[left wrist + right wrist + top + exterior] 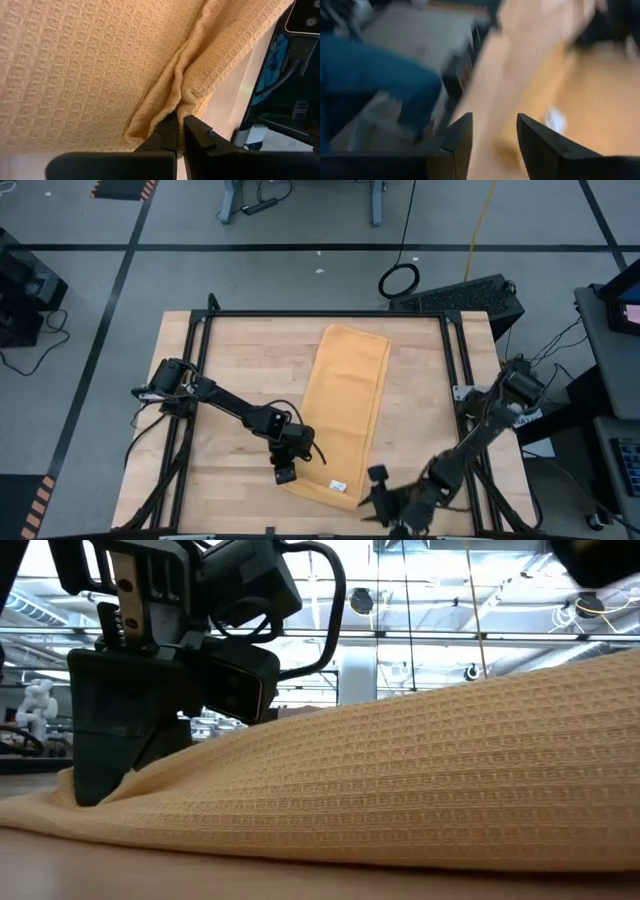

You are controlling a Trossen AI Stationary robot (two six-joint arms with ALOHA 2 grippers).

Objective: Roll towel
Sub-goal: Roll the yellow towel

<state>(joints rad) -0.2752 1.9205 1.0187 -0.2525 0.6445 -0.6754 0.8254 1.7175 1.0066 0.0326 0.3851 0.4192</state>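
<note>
Presently, item: mustard-yellow waffle-weave cloth towel, flat mid-table, unrolled; left gripper pinching its near-left corner, right gripper parted, empty, just off the near-right corner; starting step, next likely regrasping there.

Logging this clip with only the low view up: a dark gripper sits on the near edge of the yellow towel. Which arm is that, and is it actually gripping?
Observer: It is the left gripper; the left wrist view shows its fingers pinched shut on a fold at the edge of the towel.
Operator: Where is the other arm?
Observer: The right gripper is at the table's front edge, just off the towel's near right corner, with its jaws apart and nothing between them.
Operator: Has any rolling started?
Observer: From above, the towel lies flat as a long strip running away from the arms; no roll shows yet.
</note>
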